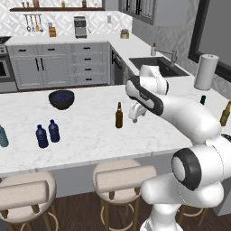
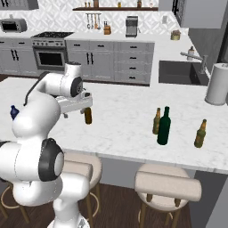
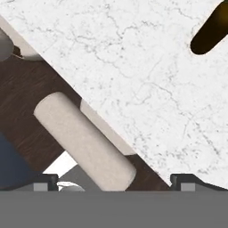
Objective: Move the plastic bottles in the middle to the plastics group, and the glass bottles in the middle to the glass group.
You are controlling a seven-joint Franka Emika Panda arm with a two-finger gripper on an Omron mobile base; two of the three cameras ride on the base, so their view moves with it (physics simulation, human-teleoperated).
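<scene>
A slim brown long-necked bottle (image 1: 119,115) stands alone mid-counter. My gripper (image 1: 135,116) hangs open just to its right, apart from it and holding nothing. From the right base the same bottle (image 2: 88,116) shows partly behind the gripper (image 2: 83,108). In the hand view the open gripper (image 3: 116,182) looks down over the counter's front edge, with the brown bottle (image 3: 213,31) at the upper right. Two dark blue stubby bottles (image 1: 42,136) (image 1: 54,131) stand together at the left, near a pale teal one (image 1: 2,136). A tall dark green bottle (image 2: 164,126) stands beside an olive bottle (image 2: 156,121) and near an amber bottle (image 2: 200,133).
A dark blue bowl (image 1: 61,99) sits at the counter's back left. A white paper-towel roll (image 2: 217,84) stands at the far right, next to the sink (image 2: 178,72). Padded stools (image 1: 118,178) line the front edge of the counter (image 1: 90,149).
</scene>
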